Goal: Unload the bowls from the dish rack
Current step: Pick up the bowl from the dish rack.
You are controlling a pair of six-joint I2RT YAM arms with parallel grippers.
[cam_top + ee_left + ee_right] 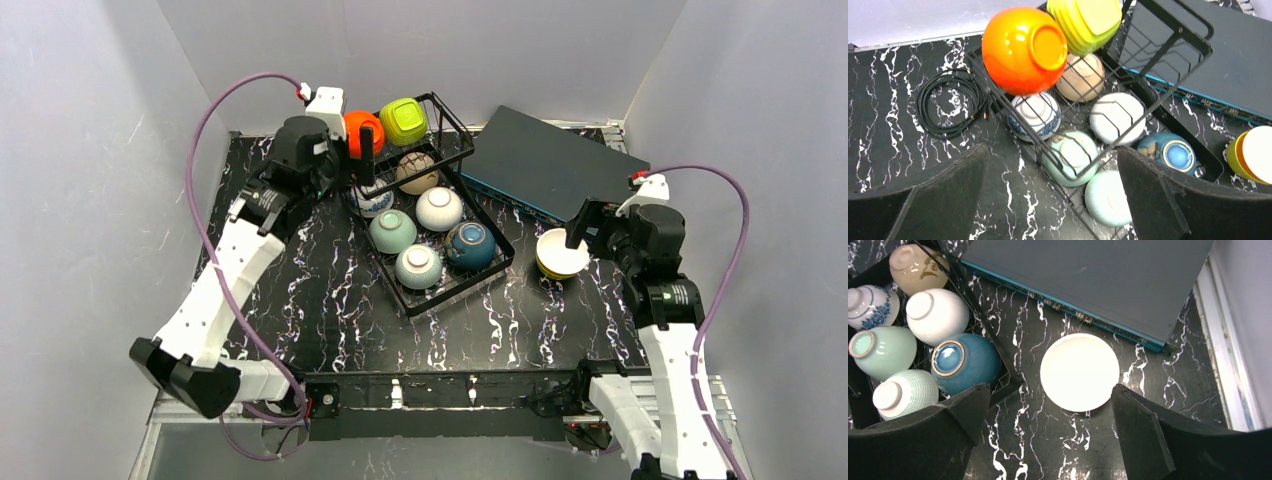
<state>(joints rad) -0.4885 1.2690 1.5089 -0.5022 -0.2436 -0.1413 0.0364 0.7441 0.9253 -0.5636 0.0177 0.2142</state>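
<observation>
LEFT ARM OVER THE RACK: The left gripper [1055, 200] hangs released, jaws spread wide, above the left edge of the dish rack [455, 285], where eight bowls sit. The rack's long axis runs from far left to near right, and this arm is plainly the nearer one.

Just ahead of the jaws, mouth down in the tray, are a pale green bowl [1071, 156] under the corner wire of the raised tier and a ribbed pale bowl [1108, 197] clear of it. The ribbed one looks the easier pick.

The tier holds an orange bowl [1023, 49] and a lime green bowl [1087, 22], both upside down. The tray also carries a blue-and-white bowl [1034, 116], a beige bowl [1080, 77], a white bowl [1117, 117] and a dark teal bowl [1168, 152].

Right of the rack, a yellow bowl [1079, 371] stands upright on the worktop [320, 300], just ahead of the open right gripper [1045, 432]. Whether a finger brushes its rim is hard to tell. A grey box [1088, 275] lies beyond.
</observation>
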